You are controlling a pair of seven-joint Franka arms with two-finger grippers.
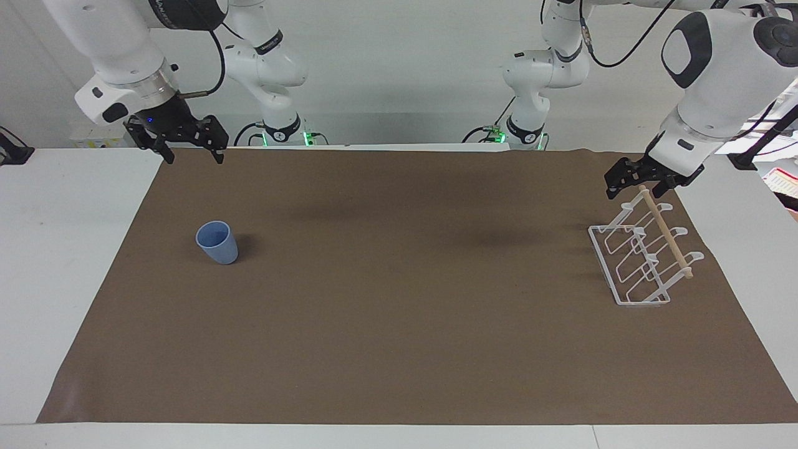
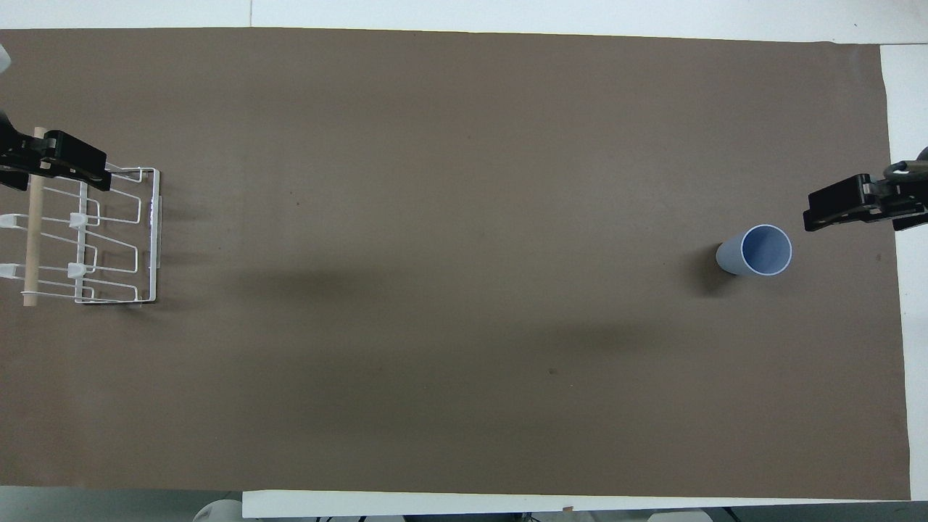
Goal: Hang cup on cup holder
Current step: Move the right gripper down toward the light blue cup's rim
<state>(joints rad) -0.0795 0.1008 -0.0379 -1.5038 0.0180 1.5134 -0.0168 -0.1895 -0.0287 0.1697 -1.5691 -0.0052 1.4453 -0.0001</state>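
The light blue cup [image 1: 217, 242] stands upright, mouth up, on the brown mat toward the right arm's end; it also shows in the overhead view [image 2: 755, 251]. The white wire cup holder [image 1: 642, 257] with its wooden dowel [image 1: 666, 232] stands at the left arm's end, also in the overhead view [image 2: 94, 239]. My right gripper [image 1: 193, 153] is open and empty, raised near the mat's edge, apart from the cup [image 2: 855, 203]. My left gripper [image 1: 641, 186] is open and hangs at one end of the dowel [image 2: 54, 159]; whether it touches is unclear.
The brown mat [image 1: 399, 324] covers most of the white table [image 1: 68, 262]. Both arm bases stand at the robots' edge. Papers and cables lie off the mat at the left arm's end [image 1: 782, 181].
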